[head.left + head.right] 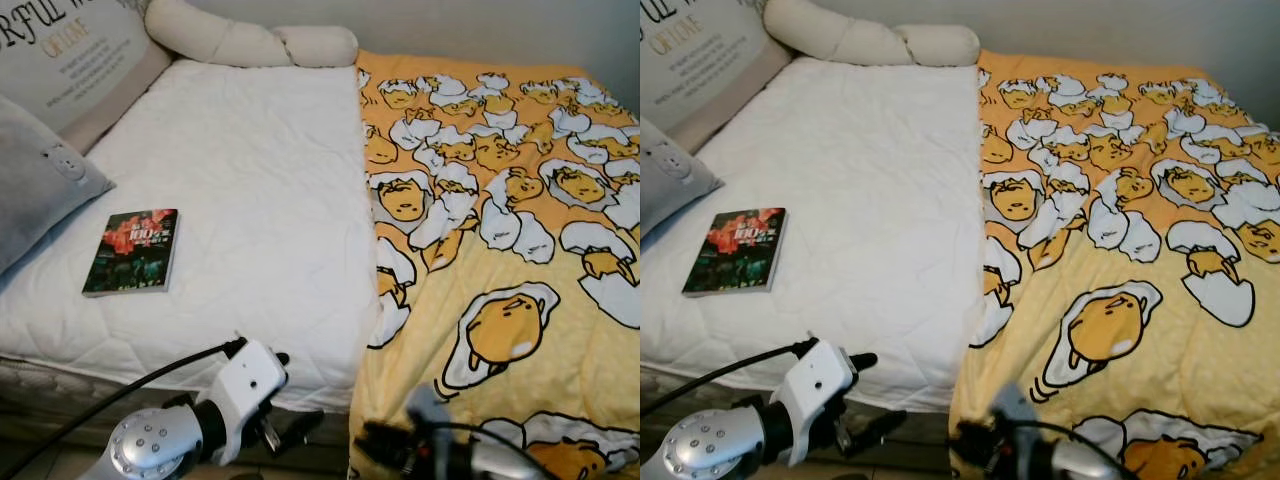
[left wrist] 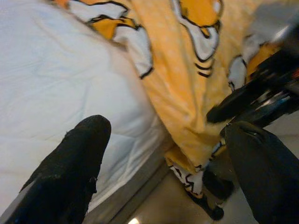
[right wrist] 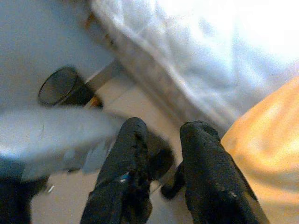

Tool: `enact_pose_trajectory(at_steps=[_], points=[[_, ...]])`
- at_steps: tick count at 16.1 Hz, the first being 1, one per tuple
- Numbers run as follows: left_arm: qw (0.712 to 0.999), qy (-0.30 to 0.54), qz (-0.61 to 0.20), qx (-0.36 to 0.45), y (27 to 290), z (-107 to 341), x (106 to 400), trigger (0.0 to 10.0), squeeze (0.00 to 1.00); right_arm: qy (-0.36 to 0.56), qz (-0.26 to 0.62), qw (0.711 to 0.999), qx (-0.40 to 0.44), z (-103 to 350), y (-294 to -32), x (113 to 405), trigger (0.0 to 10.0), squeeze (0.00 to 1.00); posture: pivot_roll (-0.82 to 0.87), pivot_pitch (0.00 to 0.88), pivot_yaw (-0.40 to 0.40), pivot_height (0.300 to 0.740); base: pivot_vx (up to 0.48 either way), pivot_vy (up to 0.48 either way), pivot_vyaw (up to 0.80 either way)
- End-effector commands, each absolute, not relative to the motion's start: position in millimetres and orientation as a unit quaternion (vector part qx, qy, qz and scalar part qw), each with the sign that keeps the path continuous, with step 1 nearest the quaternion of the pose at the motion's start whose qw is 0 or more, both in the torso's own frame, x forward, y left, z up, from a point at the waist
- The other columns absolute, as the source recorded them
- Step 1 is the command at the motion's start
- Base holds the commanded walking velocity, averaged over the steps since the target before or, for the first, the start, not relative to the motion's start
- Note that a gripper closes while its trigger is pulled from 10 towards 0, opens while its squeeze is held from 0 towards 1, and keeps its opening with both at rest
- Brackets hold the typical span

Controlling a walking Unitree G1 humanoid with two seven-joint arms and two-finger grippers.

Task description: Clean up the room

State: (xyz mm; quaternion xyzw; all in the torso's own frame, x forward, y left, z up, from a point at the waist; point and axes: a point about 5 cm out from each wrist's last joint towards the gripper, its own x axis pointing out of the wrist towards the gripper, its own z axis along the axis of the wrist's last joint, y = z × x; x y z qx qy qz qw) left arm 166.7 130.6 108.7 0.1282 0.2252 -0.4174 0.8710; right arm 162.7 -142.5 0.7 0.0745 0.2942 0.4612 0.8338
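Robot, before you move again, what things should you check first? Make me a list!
1. Left gripper jaws open and holding nothing: ok.
2. Right gripper holding nothing: ok, its jaws stand a little apart with nothing between them.
3. Both grippers near the bed edge: ok, they hang low by the bed's front edge.
4. Yellow blanket spread over the whole bed: not ok, it covers the right part, and the white mattress pad is bare.
5. Bed free of loose things: not ok, a book lies flat on the pad.
6. Blanket's hanging corner within reach: cannot tell.
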Motion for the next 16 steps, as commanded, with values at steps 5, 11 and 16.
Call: enact_pose_trajectory(at_steps=[5, 11, 16], points=[[0.954, 0.158, -0.236, 0.095, 160, 110, 214, 10.0, 0.22, 0.185, 0.309, 0.929, 0.086, 44, -153, 209, 10.0, 1.0, 0.05, 0.0, -0.014, 0.74, 0.0, 0.0, 0.0], [0.977, 0.14, -0.144, 0.075, 172, 102, 233, 10.0, 0.22, 0.156, 0.086, 0.979, 0.102, 52, -175, 230, 10.0, 0.0, 0.01, 0.0, -0.029, 0.74, 0.0, -0.131, 0.0], [0.982, 0.139, -0.104, 0.079, 188, 97, 237, 10.0, 0.23, 0.159, 0.02, 0.984, 0.082, 47, -181, 237, 10.0, 0.0, 0.02, 0.0, -0.019, 0.74, 0.0, -0.414, 0.0]])
